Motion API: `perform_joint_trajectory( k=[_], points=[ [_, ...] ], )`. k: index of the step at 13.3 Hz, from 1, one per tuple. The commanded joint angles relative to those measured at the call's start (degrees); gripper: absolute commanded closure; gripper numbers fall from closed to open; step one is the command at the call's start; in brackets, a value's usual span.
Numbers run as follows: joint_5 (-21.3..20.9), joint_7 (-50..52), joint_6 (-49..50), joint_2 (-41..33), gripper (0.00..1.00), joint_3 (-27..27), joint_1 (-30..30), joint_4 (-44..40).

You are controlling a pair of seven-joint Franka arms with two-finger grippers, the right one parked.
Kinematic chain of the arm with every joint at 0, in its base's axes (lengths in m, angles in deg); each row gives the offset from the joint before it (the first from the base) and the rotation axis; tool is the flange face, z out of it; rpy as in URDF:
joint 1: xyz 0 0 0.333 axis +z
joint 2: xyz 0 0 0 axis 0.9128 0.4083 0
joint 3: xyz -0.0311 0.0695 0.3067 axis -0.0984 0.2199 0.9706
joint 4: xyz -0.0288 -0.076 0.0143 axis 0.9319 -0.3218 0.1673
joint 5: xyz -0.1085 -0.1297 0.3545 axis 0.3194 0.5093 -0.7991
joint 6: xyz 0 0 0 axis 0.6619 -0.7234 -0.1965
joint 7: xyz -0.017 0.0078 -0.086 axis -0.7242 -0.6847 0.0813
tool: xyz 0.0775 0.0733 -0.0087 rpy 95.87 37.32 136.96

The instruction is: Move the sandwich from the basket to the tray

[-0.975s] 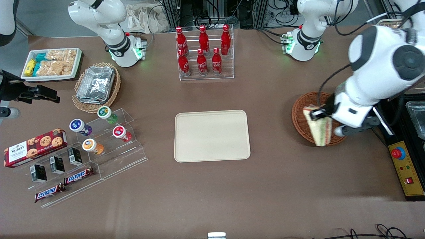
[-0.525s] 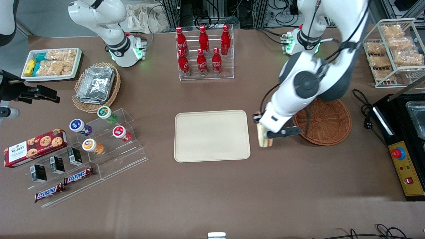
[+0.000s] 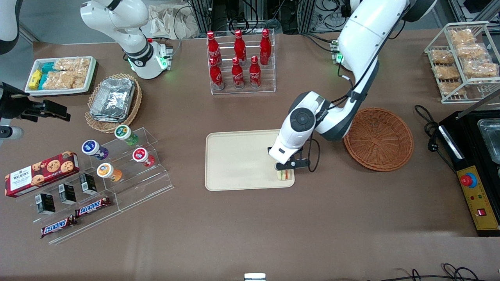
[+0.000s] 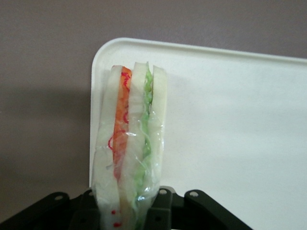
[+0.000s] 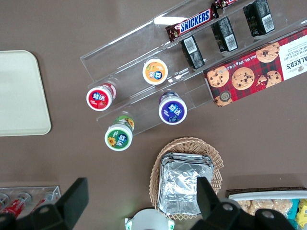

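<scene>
The basket (image 3: 378,139) is sitting empty on the brown surface (image 3: 250,226). The hand (image 3: 285,168) is clamping the sandwich (image 3: 285,175) over the tray (image 3: 238,160) corner nearest the basket.

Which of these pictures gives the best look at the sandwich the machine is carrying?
The left wrist view: the sandwich is close up in it, with its white bread and orange and green layers showing, held in the hand over a corner of the tray. The front view shows only a small bit under the hand. The right wrist view misses it.
</scene>
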Motion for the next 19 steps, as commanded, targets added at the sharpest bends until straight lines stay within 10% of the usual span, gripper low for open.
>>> perform_joint_trajectory(
  k=[1, 2, 3, 12, 19],
  points=[
    [-3.39, 1.28, -2.77, 2.28, 1.0, 0.64, -0.63, -0.86],
    [-3.4, 1.1, -2.78, 2.54, 0.78, 0.64, -0.63, -0.94],
    [-3.4, 0.75, -2.78, 2.46, 0.04, 0.64, -0.63, -0.94],
    [-2.87, 3.04, 15.36, -8.59, 0.0, 4.31, 0.51, -6.38],
    [4.86, -31.54, 35.01, -28.02, 0.0, 12.55, 13.34, -4.12]
  ],
)
